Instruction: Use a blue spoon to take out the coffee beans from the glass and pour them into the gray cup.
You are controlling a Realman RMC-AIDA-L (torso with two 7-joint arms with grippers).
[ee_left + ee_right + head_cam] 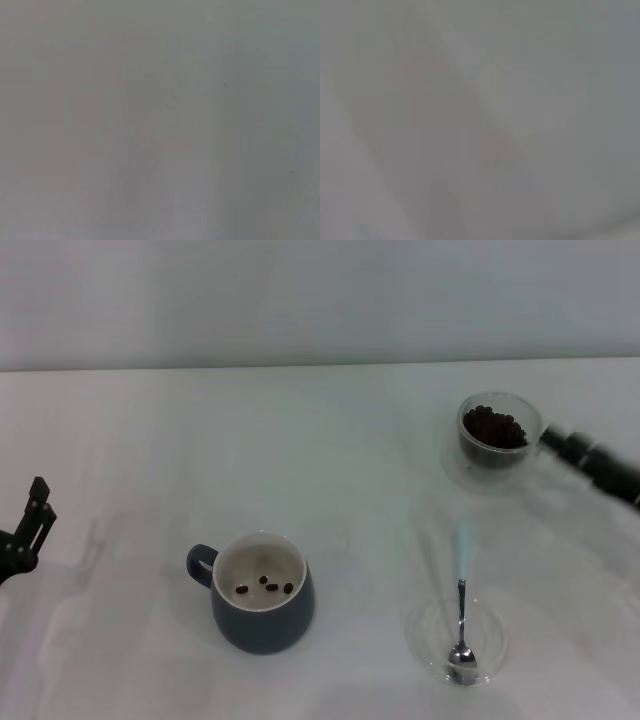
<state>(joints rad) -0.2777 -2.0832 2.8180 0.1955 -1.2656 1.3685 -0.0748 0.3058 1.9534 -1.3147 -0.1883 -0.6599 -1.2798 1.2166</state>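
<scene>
Spoon (461, 612) in clear round dish (432, 642), rounded gray cup (262, 592), right end effector (556, 441) at glass (491, 433), spread unclear.

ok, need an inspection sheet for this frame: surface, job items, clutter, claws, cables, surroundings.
Surface: white table, bare between items.
Job items: small clear glass far right, full of dark coffee beans; squat blue-gray cup near centre, a few beans inside; pale-blue-handled metal spoon lying with its bowl in a flat clear glass dish.
Clutter: nothing seen.
Claws: left claw at left edge; right claw beside the glass; finger state unclear.
Cables: nothing seen.
Surroundings: plain pale wall.
</scene>
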